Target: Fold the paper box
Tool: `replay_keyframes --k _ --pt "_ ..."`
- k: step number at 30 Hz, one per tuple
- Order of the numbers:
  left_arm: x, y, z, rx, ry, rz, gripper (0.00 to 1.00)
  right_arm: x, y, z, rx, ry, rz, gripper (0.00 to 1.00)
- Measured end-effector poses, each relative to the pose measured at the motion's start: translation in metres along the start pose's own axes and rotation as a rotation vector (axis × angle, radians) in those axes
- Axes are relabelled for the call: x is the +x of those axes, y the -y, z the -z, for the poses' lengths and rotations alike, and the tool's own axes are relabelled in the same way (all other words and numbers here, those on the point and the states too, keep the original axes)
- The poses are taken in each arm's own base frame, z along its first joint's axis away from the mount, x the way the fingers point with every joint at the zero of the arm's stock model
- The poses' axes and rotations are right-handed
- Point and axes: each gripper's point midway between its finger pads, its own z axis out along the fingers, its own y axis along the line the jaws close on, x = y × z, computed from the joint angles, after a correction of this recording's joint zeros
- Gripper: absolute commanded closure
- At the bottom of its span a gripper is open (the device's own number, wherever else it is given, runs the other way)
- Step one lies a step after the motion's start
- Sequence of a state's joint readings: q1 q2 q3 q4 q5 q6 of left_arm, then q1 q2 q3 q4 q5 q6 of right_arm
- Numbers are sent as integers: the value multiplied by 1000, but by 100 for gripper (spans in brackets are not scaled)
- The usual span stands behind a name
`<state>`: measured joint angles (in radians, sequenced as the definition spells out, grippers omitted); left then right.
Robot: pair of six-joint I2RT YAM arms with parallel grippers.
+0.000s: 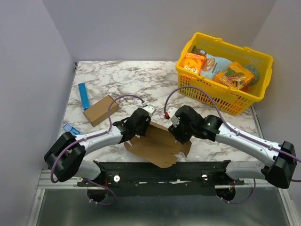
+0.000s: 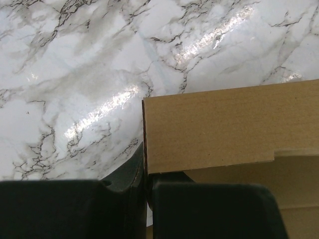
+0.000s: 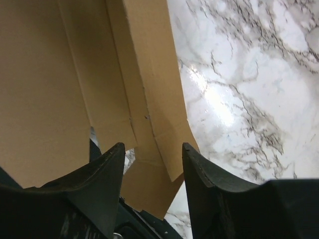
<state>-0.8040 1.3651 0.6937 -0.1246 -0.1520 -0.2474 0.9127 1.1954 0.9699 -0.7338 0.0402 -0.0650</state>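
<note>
Your left gripper (image 2: 145, 181) clamped on an edge of the paper box (image 1: 157, 147), the sheet at the near edge of the table (image 1: 136, 80) between both arms, your right gripper (image 3: 152, 157) parted, straddling a flap

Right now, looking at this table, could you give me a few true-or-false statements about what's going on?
1. The flat brown cardboard sheet is not yet folded into a box. True.
2. The yellow plastic basket is empty. False: it holds snack packs.
3. The left fingers pinch the sheet's edge. True.
4. The right fingers are clamped shut. False: they stand apart around a flap.
5. The small brown carton sits in the basket. False: it lies on the marble table.
</note>
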Motion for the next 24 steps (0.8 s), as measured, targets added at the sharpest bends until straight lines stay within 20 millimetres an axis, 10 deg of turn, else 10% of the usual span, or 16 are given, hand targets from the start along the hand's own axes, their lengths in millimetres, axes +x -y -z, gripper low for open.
replay_keyframes --k 24 --pt "-1 -7 2 -53 -8 71 100 16 13 -14 143 -103 -117 92"
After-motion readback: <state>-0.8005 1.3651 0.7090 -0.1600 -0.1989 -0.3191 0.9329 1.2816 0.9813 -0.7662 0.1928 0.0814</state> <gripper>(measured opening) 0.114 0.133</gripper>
